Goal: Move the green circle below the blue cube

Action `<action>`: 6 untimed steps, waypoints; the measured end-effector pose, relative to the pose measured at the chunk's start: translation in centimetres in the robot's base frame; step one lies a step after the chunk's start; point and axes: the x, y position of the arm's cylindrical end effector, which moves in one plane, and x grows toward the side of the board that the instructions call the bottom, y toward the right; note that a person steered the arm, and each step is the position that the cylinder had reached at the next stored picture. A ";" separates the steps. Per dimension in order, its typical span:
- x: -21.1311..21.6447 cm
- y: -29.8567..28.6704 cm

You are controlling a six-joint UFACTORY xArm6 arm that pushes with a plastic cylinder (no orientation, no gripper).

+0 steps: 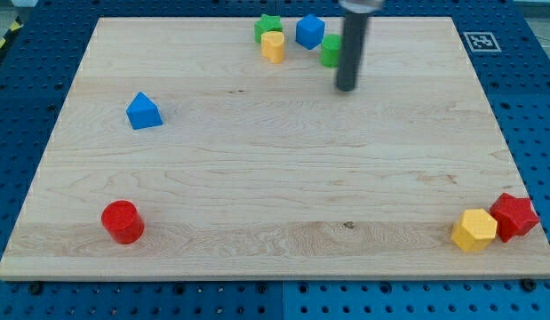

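The green circle (330,50) sits near the view's top, partly hidden behind my rod. The blue cube (310,31) is just to its upper left. My tip (346,88) rests on the board just below and right of the green circle. A green star-like block (267,27) and a yellow block (273,46) stand left of the blue cube.
A blue triangular block (144,111) lies at the view's left. A red cylinder (123,221) is at the bottom left. A yellow block (474,230) and a red block (514,216) sit touching at the bottom right corner. The wooden board (257,169) lies on a blue pegboard table.
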 end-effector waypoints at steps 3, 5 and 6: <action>-7.7 -2.0; -7.7 -4.3; -7.7 -2.6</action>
